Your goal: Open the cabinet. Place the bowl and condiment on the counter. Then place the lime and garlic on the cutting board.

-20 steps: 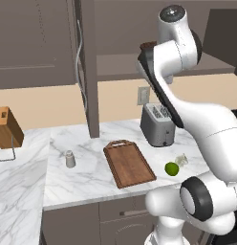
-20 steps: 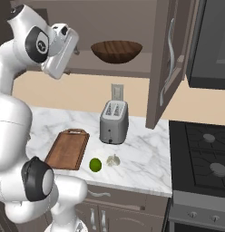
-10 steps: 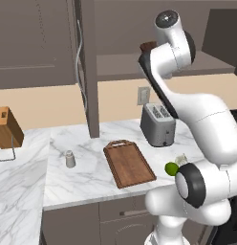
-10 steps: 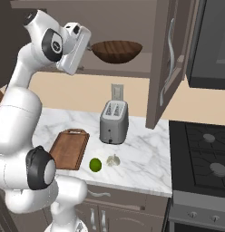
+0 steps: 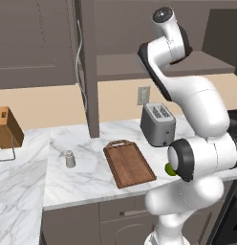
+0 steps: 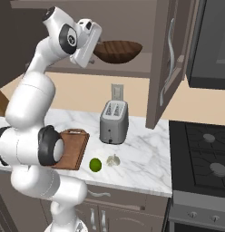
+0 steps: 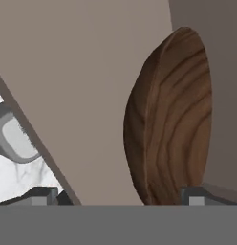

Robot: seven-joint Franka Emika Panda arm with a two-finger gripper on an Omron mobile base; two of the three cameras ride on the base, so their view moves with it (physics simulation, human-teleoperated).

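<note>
Gripper (image 7: 118,195) jaws standing wide apart, nearing bowl (image 6: 117,50) on cabinet shelf (image 6: 128,71) — off-centre pinch on rim risking bowl tipping off.

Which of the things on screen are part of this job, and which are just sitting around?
Part of the job:
cabinet, doors open
bowl, on the cabinet shelf
condiment shaker, on the counter
lime
garlic
cutting board

Just sitting around:
toaster
knife block
stove
wall outlet
</note>
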